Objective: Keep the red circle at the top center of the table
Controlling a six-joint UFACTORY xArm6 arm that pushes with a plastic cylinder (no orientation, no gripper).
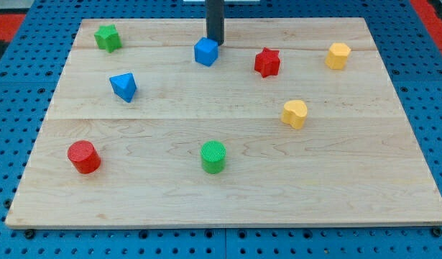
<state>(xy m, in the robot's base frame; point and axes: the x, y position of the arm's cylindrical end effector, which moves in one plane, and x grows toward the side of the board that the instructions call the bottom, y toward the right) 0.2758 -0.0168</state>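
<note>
The red circle [84, 157], a short red cylinder, stands near the board's lower left. My tip [215, 43] is at the view's top centre, just above and right of the blue cube [205, 52], close to it or touching. The red circle is far from my tip, down and to the left.
A green star [107, 37] is at the top left, a blue triangle block [123, 86] below it. A red star [266, 62] and a yellow hexagon [338, 55] are at the top right. A yellow heart [295, 114] is right of centre, a green cylinder [213, 156] at the bottom centre.
</note>
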